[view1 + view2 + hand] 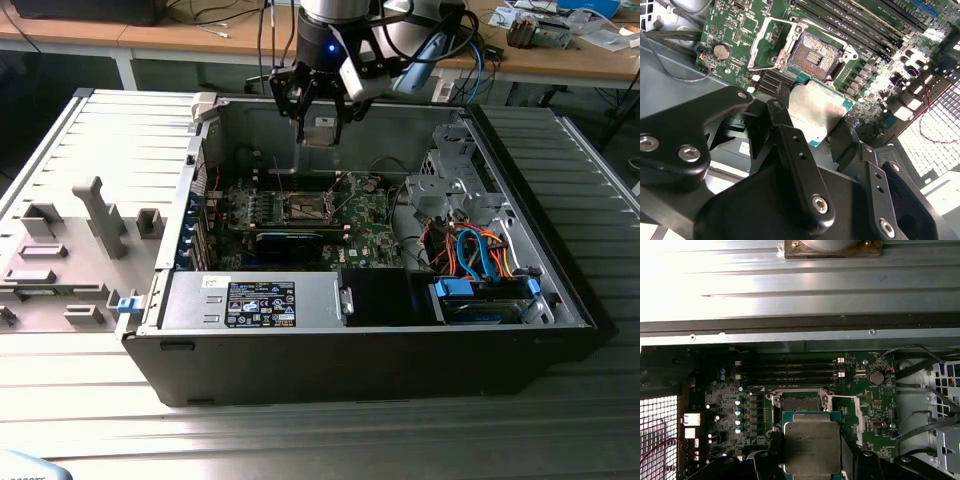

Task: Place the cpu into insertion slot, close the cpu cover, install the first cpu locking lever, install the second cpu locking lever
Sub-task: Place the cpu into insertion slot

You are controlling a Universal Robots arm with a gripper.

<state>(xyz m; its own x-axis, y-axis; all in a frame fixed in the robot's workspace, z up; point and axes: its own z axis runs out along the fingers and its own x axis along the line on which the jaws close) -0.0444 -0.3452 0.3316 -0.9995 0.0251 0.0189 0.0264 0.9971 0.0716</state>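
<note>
We see the cpu (811, 447), a thin square chip with a dull, faintly scuffed silvery-grey metal lid set on a green edge. It is clamped at two opposite sides between the matte black fingers (775, 460) of the gripper (321, 120), which have closed onto it. In the exterior view it hangs in the upper middle of the frame, above the open case (350, 370) and clear of the board. The insertion slot (816, 56) lies uncovered, a dark square bed of fine contacts inside a silvery rim. The cpu cover (756, 50), a bright stamped-metal frame with a large square window, is swung up off the slot on its hinge. Around them spread the green circuit board (735, 20), the long narrow black memory slots (790, 367), and the case's grey sheet-steel walls.
</note>
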